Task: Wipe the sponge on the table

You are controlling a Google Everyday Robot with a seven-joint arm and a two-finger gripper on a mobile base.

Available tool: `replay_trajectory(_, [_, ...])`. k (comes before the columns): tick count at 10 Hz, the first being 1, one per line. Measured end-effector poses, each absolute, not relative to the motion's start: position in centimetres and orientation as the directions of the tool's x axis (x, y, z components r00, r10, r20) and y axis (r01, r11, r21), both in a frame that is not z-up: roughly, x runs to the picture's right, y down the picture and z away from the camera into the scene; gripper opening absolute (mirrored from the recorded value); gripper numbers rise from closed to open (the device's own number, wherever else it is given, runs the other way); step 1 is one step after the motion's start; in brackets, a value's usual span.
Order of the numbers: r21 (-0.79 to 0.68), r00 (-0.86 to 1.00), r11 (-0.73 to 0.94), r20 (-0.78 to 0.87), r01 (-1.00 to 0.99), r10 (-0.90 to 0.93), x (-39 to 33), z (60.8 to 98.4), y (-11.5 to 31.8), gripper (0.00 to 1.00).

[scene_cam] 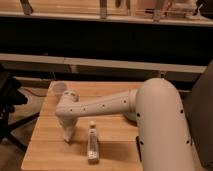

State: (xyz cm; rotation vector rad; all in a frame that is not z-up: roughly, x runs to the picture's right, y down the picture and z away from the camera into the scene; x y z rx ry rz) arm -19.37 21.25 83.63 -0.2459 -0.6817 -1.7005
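Note:
My white arm reaches from the right across the light wood table (pixel 50 150). Its wrist bends down, so the gripper (pixel 67 134) points at the tabletop near the front left, with its tip at or just above the wood. The sponge is hidden; I cannot pick it out from the pale gripper tip. A slim pale bottle-like thing (pixel 92 145) lies just right of the gripper, a short gap away.
A pale cup (pixel 60 88) stands at the table's back left corner. The arm hides most of a green dish (pixel 129 117) at the right. A dark chair or stand (pixel 10 105) is left of the table, and shelving runs behind it.

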Motion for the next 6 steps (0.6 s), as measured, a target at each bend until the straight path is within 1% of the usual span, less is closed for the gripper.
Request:
replay_trajectory(2, [0.292,-0.216,-0.066,0.517,0.954,-0.828,-16.9,84.1,20.7,0.0])
replay_trajectory(6, [0.276,-0.16,-0.01,0.53,0.961,-0.832,-15.5,84.7,19.9,0.0])
